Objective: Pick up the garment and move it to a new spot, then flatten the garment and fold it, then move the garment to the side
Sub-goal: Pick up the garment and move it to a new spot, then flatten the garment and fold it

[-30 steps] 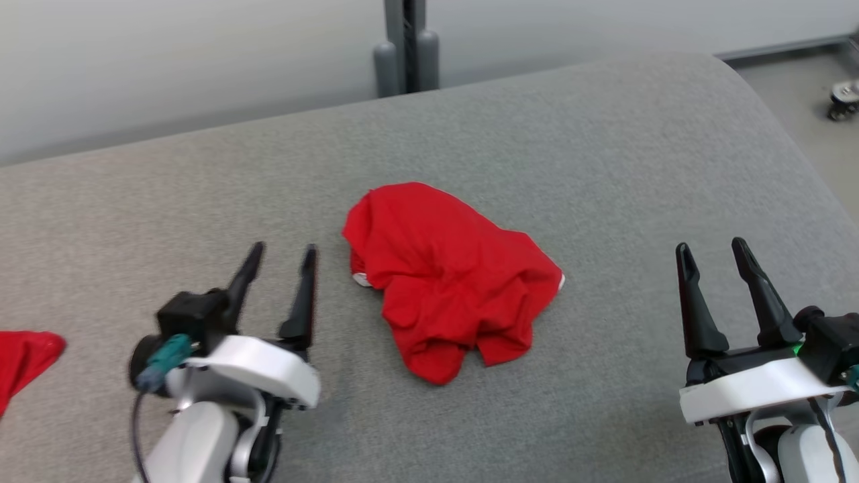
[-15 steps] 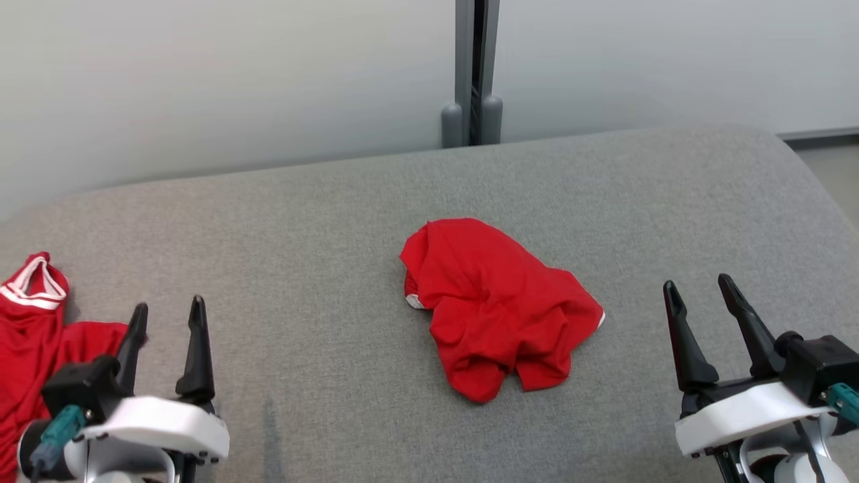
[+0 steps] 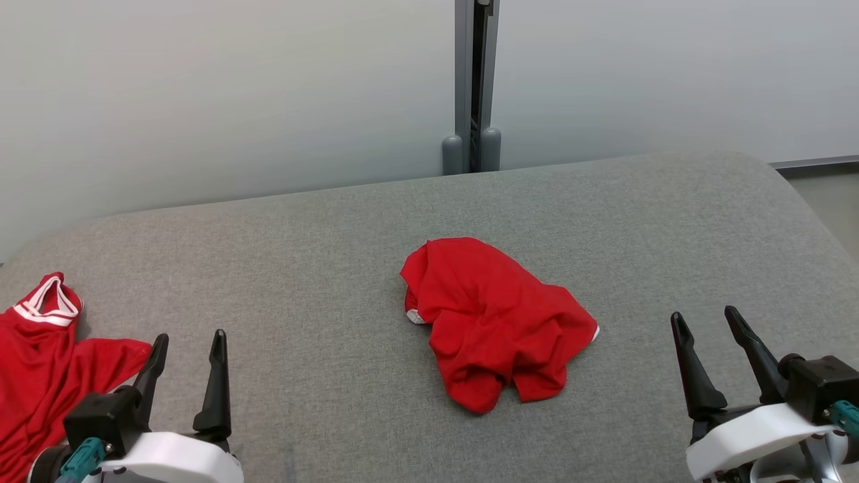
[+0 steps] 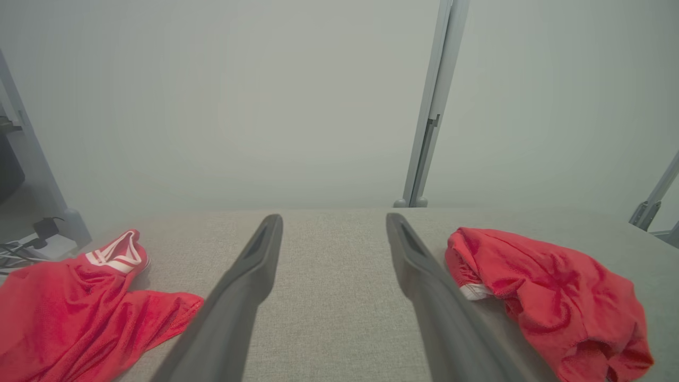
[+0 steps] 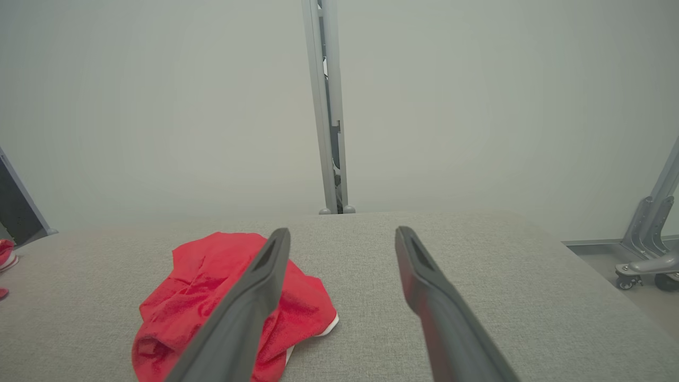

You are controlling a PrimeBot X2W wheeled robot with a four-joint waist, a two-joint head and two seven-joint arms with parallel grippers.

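A crumpled red garment [image 3: 493,318] with a bit of white trim lies in a heap at the middle of the grey padded surface [image 3: 322,255]. The left wrist view has the garment [image 4: 541,292] to the right of my fingers; the right wrist view has the garment [image 5: 207,297] to the left, partly behind one finger. My left gripper [image 3: 189,340] hovers open at the lower left, well apart from the heap. My right gripper [image 3: 703,316] is open at the lower right, also apart from it. Both hold nothing.
A second red garment [image 3: 40,362] with a white-striped collar lies at the surface's left edge, close to my left gripper, and shows as a garment [image 4: 79,307] in the left wrist view. A grey post [image 3: 473,80] stands behind the far edge against a pale wall. Floor and a wheeled stand [image 5: 647,265] lie to the right.
The head camera has tilted up and swung left, so the whole scene shifted and the second garment came into sight. Both grippers stay open; the heap has not moved on the surface.
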